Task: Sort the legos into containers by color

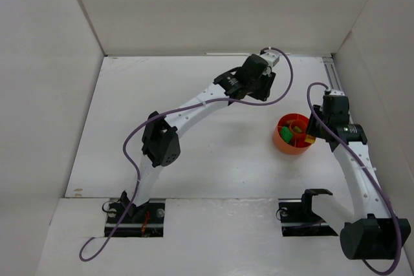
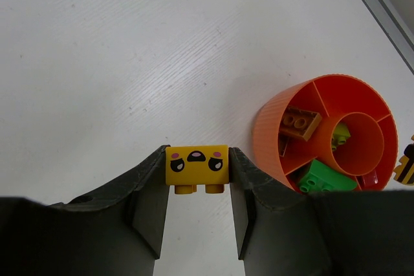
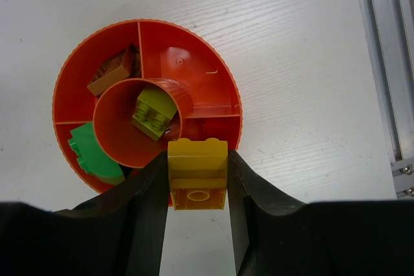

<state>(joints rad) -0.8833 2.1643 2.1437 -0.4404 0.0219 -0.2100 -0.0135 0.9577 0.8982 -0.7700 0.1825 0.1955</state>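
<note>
Where the bowl sits: on the white worktop (image 1: 194, 159), right of centre, close to the right arm's wrist.
Bowl (image 3: 59, 92): round, orange-red, ribbed outer wall, with a round centre cup and dividers running from it to the rim.
Centre cup: one lime brick (image 3: 154, 113), lying tilted.
Outer compartments: a brown brick (image 3: 113, 72) in one, a green brick (image 3: 94, 156) in the next, and a red piece (image 2: 370, 179) in another, mostly hidden.
Right fingers (image 3: 145, 192): clamped on a plain yellow brick (image 3: 197, 159), held at the bowl's near rim in the wrist view.
Left fingers (image 2: 150, 185): closed tight on a yellow face brick (image 2: 197, 165), printed with black eyes and pink cheeks.
Face brick position: over bare worktop, apart from the bowl, which lies to its right in the left wrist view.
</note>
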